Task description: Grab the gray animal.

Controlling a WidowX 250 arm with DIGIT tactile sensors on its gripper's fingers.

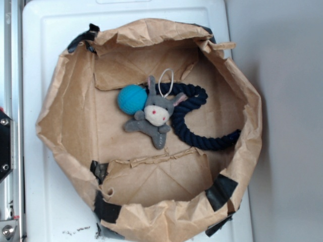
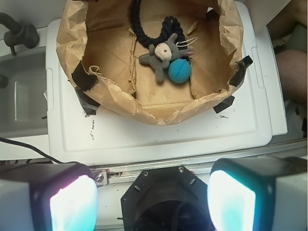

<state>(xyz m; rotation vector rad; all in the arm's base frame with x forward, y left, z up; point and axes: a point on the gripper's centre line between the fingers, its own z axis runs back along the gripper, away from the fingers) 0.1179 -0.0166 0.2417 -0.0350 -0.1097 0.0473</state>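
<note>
Gray animal (image 1: 154,117) lies mid-bag, teal ball (image 1: 131,98) and navy rope (image 1: 202,123) touching it; end effector (image 2: 153,197) hangs open outside the paper bag (image 2: 125,103) rim.

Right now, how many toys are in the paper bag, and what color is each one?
Gray: 1, the gray animal
Teal: 1, the ball
Navy: 1, the rope
Total: 3 toys in the brown paper bag

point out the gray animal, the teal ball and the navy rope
gray animal (image 1: 155,115), exterior view, on its cream face
teal ball (image 1: 131,98), exterior view, middle of the ball
navy rope (image 1: 202,140), exterior view, lower curve of the loop
</note>
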